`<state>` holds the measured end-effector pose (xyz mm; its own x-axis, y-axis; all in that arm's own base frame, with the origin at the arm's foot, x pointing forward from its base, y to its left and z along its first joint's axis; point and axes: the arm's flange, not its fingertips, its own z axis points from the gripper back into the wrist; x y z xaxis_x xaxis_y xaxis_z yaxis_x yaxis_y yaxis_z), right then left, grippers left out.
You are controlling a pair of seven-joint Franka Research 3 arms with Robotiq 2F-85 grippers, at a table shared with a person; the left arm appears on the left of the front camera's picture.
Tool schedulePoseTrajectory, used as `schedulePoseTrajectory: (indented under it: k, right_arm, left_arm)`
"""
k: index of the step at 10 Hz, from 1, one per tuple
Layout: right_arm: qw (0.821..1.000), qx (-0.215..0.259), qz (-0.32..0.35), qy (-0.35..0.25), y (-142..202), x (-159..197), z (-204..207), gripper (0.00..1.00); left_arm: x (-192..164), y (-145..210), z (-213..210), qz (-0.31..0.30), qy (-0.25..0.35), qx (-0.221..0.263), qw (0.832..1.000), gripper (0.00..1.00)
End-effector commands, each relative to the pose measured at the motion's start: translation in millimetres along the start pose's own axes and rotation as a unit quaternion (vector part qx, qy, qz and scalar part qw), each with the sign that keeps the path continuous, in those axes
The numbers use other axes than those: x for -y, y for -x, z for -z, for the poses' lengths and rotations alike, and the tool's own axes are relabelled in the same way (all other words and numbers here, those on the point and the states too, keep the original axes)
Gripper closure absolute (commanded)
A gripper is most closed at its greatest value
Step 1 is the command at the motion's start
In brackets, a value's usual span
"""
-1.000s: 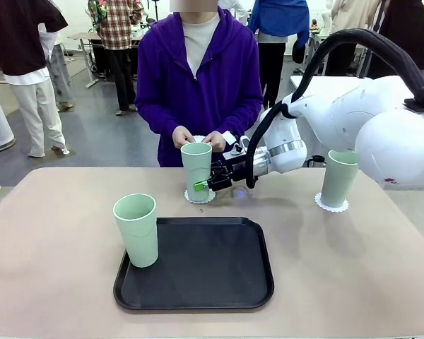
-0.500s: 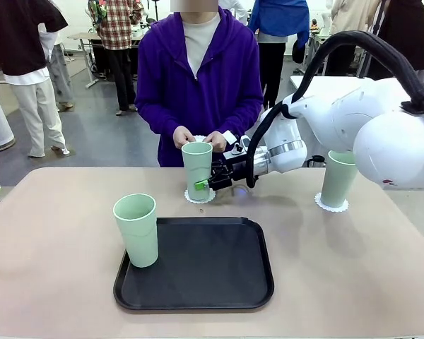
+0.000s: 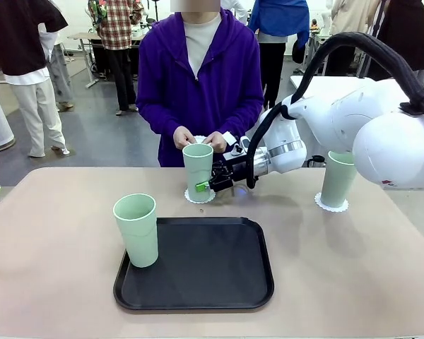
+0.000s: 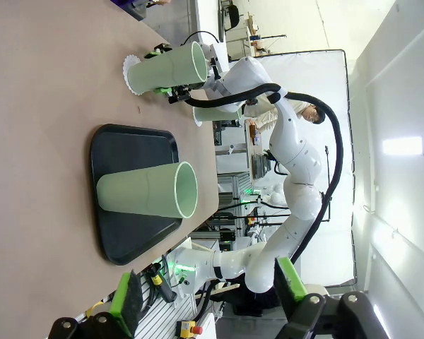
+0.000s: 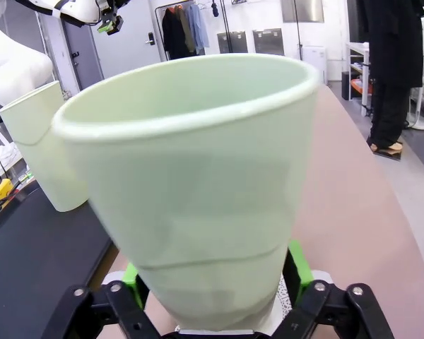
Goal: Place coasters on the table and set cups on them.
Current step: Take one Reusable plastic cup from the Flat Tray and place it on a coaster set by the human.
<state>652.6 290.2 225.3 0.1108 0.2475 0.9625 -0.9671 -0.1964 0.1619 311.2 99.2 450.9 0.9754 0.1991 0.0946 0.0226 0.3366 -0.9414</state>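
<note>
The right gripper (image 3: 200, 188) straddles the base of the middle cup (image 3: 198, 162), upright on its coaster (image 3: 206, 200) at the tray's (image 3: 198, 279) 12 o'clock. Whether its pads pinch or stand clear cannot be told. It reaches in from the cup's 3 o'clock. The left gripper (image 4: 206, 286) gapes empty.

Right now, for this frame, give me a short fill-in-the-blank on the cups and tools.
The left cup stands on the black ___.
The middle cup sits between the fingers of the ___ tool.
The number of cups on coasters is ___.
The left tool is ___, holding nothing.
Missing: tray; right; two; open.
</note>
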Motion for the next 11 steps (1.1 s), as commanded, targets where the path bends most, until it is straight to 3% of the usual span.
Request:
schedulePoseTrajectory:
  k: [1, 7, 11]
  right_arm:
    - [1.0, -0.007, 0.008, -0.012, -3.7, 10.1, 0.0, 0.0]
    - [1.0, -0.01, 0.018, -0.016, -2.4, 15.4, -4.6, 0.0]
    - [0.998, -0.047, 0.027, -0.033, -9.2, 9.1, -4.5, 0.0]
  left_arm:
    - [-0.5, 0.2, -1.9, 0.007, 0.008, 0.002, 1.0, 0.0]
    - [-0.5, 0.2, -1.9, 0.007, 0.008, 0.002, 1.0, 0.0]
    - [-0.5, 0.2, -1.9, 0.007, 0.008, 0.002, 1.0, 0.0]
